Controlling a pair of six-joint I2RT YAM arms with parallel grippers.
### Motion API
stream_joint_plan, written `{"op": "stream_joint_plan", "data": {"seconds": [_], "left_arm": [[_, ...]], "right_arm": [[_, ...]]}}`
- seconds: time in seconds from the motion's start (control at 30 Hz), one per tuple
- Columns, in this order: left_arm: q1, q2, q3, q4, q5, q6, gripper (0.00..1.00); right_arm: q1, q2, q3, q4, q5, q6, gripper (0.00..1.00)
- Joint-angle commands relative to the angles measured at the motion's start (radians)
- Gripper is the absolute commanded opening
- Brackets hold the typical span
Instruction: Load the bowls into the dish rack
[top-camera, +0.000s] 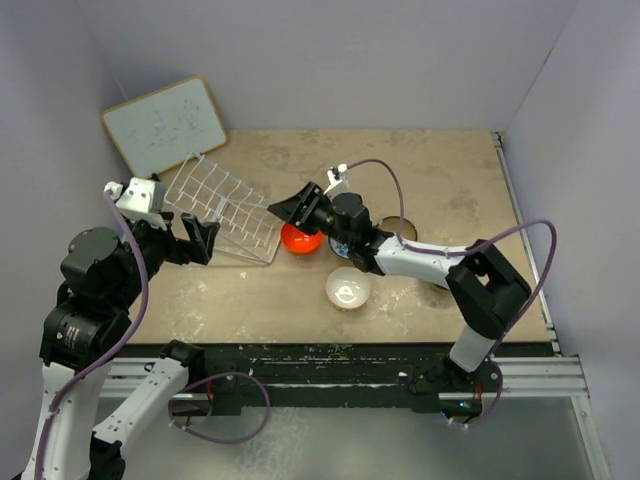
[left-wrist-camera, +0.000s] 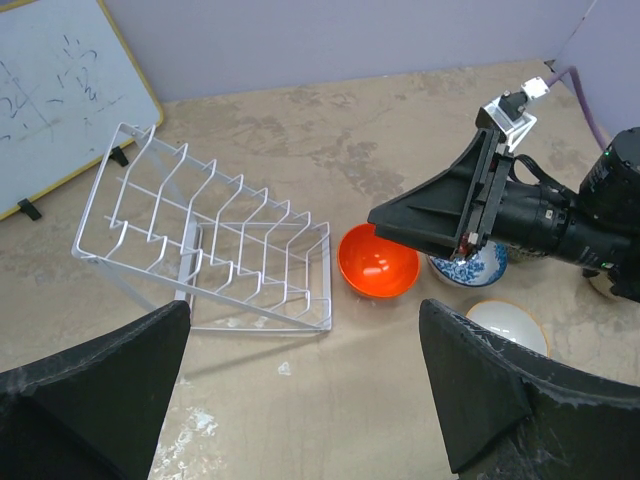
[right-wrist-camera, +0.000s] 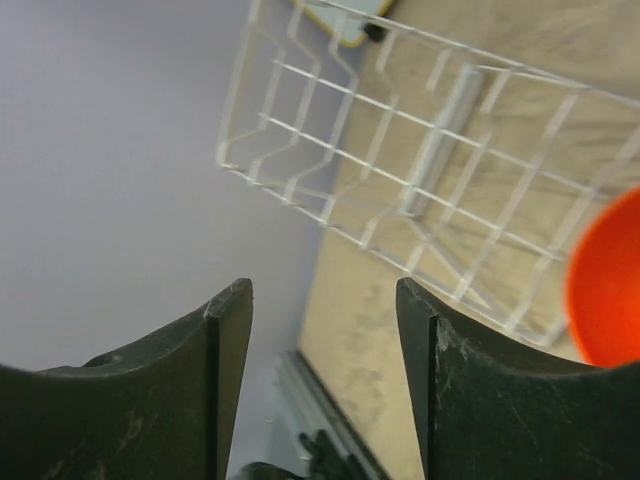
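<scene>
The pale wire dish rack (top-camera: 215, 210) stands at the left middle of the table, with no bowls in it; it also shows in the left wrist view (left-wrist-camera: 210, 250) and the right wrist view (right-wrist-camera: 420, 170). The orange-red bowl (top-camera: 300, 239) (left-wrist-camera: 377, 262) (right-wrist-camera: 610, 290) sits just right of the rack. The blue-and-white bowl (left-wrist-camera: 468, 270) sits beside it, mostly under the right arm. The white bowl (top-camera: 348, 288) (left-wrist-camera: 507, 325) lies nearer. A tan bowl (top-camera: 400, 227) peeks out behind the right arm. The black bowl is mostly hidden under the right arm. My right gripper (top-camera: 292, 211) (right-wrist-camera: 325, 300) hovers open over the orange bowl's left side. My left gripper (top-camera: 205, 238) (left-wrist-camera: 300, 390) is open and empty at the rack's near edge.
A wood-framed whiteboard (top-camera: 165, 125) (left-wrist-camera: 50, 100) leans against the back left wall, just behind the rack. Grey walls close in the table at the back and on both sides. The right arm (top-camera: 430, 262) stretches across the table's middle.
</scene>
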Motion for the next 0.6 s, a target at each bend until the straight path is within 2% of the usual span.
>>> {"op": "stream_joint_plan", "data": {"seconds": [0.0, 0.23, 0.47, 0.57], "left_arm": [[-0.004, -0.001, 0.018, 0.040, 0.007, -0.010, 0.99], [-0.005, -0.002, 0.033, 0.030, -0.012, -0.003, 0.99], [-0.004, -0.009, 0.020, 0.035, -0.012, -0.008, 0.99], [-0.004, -0.011, 0.020, 0.028, -0.020, -0.002, 0.99]], "right_arm": [[0.000, -0.120, 0.065, -0.414, 0.122, -0.287, 0.63], [0.034, -0.208, 0.170, -0.904, 0.327, -0.567, 0.67], [0.034, -0.139, 0.256, -1.186, 0.390, -0.737, 0.64], [0.034, -0.102, 0.265, -1.237, 0.399, -0.770, 0.64]]}}
